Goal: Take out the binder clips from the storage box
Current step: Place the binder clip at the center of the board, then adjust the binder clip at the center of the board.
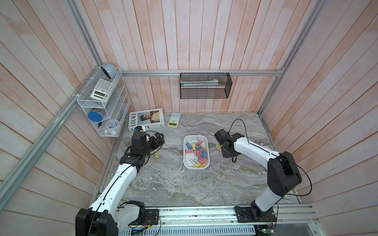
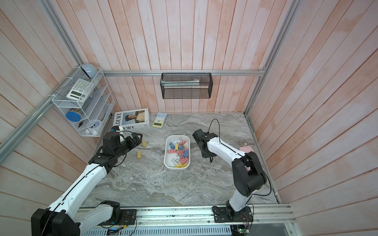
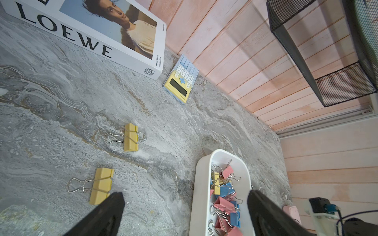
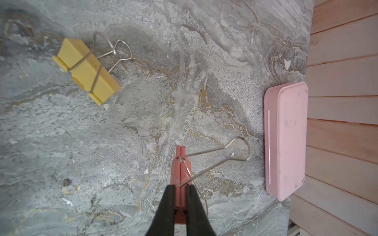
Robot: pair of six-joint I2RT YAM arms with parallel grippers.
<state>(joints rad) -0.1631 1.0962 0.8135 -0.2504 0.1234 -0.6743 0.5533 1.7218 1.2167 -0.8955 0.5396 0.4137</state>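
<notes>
Fingers (image 4: pixel 167 204) of the right gripper (image 4: pixel 180 187) pinch a pink clip (image 4: pixel 181 163) over the grey marble tabletop (image 4: pixel 61 143); the left gripper (image 3: pixel 185 195) gapes wide. Most binder clips (image 1: pixel 197 152) lie in the storage box (image 1: pixel 185 155) mid-table, pink plank walls (image 1: pixel 184 40) all around.

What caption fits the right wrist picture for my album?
Right claw pinches a pink binder clip; a yellow clip lies nearby.

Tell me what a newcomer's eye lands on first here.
The white storage box, centre of the table, heaped with pastel binder clips. Next, the right hand, shut on a pink clip, right of the box. Two yellow clips lie loose near the open left hand.
</notes>
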